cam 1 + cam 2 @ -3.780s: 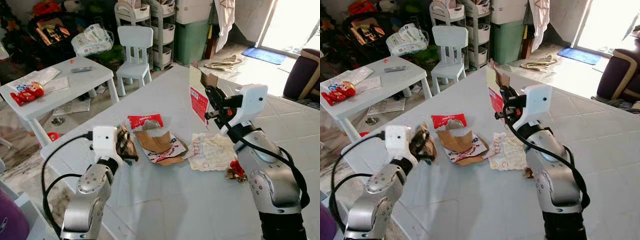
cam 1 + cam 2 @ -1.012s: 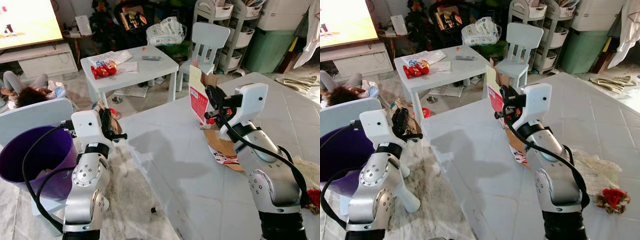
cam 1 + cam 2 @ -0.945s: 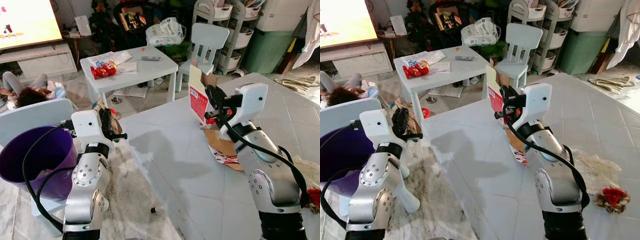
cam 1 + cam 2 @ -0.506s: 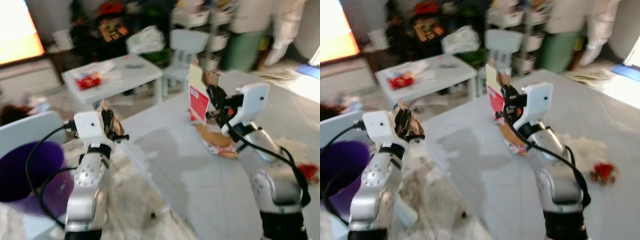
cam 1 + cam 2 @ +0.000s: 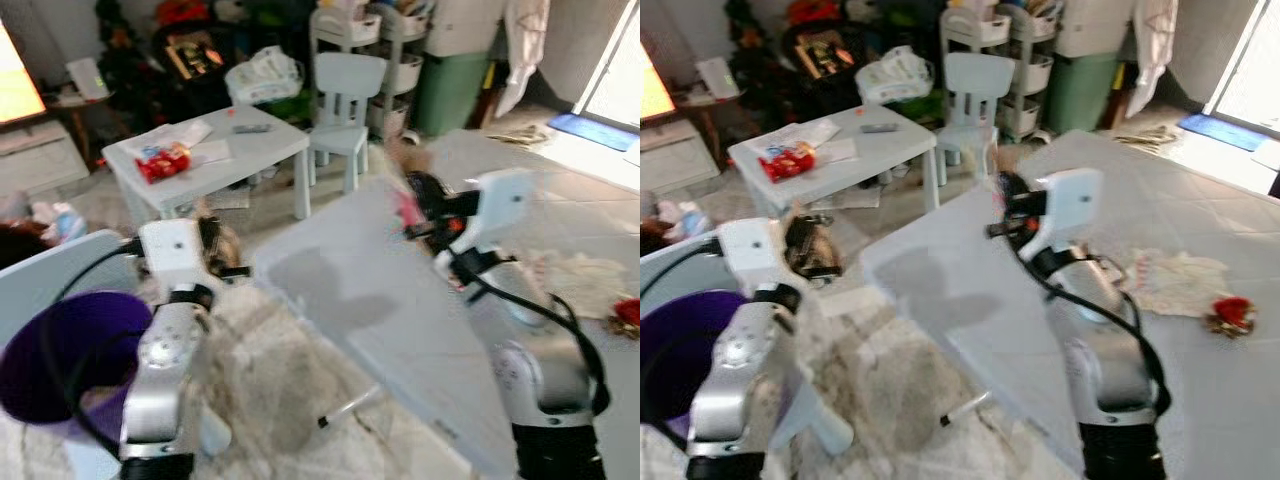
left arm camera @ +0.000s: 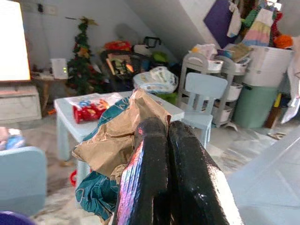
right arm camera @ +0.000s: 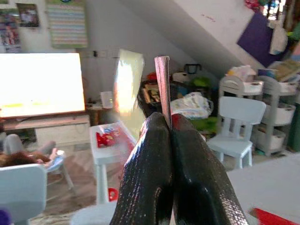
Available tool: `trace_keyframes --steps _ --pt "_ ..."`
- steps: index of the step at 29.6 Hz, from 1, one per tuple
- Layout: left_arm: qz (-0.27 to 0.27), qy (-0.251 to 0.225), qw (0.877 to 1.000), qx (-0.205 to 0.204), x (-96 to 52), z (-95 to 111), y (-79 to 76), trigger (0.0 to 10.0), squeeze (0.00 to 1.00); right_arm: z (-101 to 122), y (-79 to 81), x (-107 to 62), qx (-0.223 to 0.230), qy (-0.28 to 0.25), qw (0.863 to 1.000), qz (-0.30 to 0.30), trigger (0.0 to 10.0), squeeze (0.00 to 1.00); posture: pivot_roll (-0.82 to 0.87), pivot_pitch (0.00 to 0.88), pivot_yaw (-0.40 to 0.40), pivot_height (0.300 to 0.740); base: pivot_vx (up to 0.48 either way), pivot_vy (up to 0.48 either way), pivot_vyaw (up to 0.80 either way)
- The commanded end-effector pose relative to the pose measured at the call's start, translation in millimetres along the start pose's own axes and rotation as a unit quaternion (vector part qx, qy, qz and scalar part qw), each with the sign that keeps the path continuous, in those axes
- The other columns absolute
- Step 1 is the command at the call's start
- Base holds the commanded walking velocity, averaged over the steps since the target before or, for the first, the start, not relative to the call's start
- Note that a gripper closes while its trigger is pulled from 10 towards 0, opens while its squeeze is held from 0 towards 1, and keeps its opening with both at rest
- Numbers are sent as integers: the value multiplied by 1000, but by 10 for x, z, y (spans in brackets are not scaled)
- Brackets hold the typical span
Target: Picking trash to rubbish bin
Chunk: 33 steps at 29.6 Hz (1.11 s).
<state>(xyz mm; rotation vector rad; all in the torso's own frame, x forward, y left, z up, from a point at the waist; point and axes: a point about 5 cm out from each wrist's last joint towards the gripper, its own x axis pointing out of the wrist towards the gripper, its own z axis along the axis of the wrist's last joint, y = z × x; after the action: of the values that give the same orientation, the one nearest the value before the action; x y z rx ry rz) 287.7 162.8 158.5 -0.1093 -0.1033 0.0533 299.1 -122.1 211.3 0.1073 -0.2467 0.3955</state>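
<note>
My left gripper [image 6: 166, 140] is shut on a crumpled brown and teal wrapper [image 6: 117, 140]. In the left eye view that left gripper [image 5: 218, 262] is raised just right of the purple rubbish bin [image 5: 60, 350], which stands low on the left. My right gripper [image 7: 169, 126] is shut on the thin edge of a red and white carton [image 7: 162, 79]. The right gripper [image 5: 425, 212] holds it up over the big white table [image 5: 330, 280]; the carton is blurred there.
A creased paper [image 5: 575, 275] and a red scrap [image 5: 628, 312] lie on the big table at the right. Behind stand a small white table [image 5: 210, 150] with a red toy, a white child's chair [image 5: 345, 85] and shelves. A bright screen [image 7: 42, 84] is at the far left.
The whole picture has shifted and blurred as the camera moved; the paper and red scrap are still in view. Both grippers stay raised and shut on their pieces.
</note>
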Motion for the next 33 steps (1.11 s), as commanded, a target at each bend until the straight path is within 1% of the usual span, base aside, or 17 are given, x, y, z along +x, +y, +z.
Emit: trace_keyframes --steps 1,18,32,33 --pt "-14 -5 1000 -6 14 17 -98 0 0 36 -78 -14 -12 -4 1000 -10 0 0 39 0 -17 740 0 0 0" --pt "-14 -7 1000 -2 60 47 -87 0 0 27 -48 9 -14 -7 1000 -6 0 0 45 0 -6 740 0 0 767" --pt "0 -8 1000 -19 66 55 -64 0 0 21 -42 10 -9 -11 1000 -8 0 0 49 0 -5 740 0 0 800" --pt "1 -7 1000 -23 66 53 -66 0 0 22 -43 11 -6 -11 1000 -9 0 0 49 0 -5 740 0 0 0"
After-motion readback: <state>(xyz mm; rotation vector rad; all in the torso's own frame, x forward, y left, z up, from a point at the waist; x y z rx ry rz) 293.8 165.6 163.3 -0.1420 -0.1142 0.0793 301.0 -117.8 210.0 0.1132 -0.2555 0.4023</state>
